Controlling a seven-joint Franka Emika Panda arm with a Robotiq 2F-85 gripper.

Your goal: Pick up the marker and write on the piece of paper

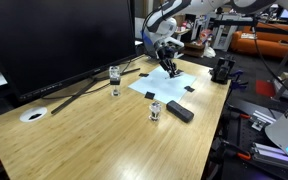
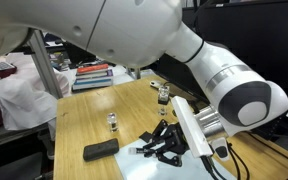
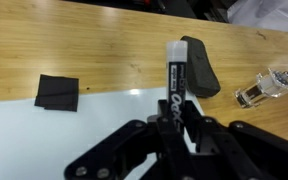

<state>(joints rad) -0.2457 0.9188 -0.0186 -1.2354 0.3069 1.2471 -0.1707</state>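
The piece of paper (image 1: 169, 83) lies flat on the wooden table, pale bluish-white with black patches at its edges; it also shows in the wrist view (image 3: 74, 125) and partly in an exterior view (image 2: 149, 152). My gripper (image 3: 174, 130) is shut on the marker (image 3: 174, 75), a black marker with white lettering that sticks out from between the fingers over the paper's edge. In an exterior view the gripper (image 1: 168, 66) hangs over the far part of the paper. In an exterior view the gripper (image 2: 166, 140) is low over the sheet.
A black rectangular block (image 1: 180, 110) lies near the paper and shows in the wrist view (image 3: 199, 65) and in an exterior view (image 2: 100, 150). Two small glass jars (image 1: 115, 78) (image 1: 155, 110) stand on the table. A white round disc (image 1: 33, 115) lies at one end. A large monitor (image 1: 59, 40) stands behind.
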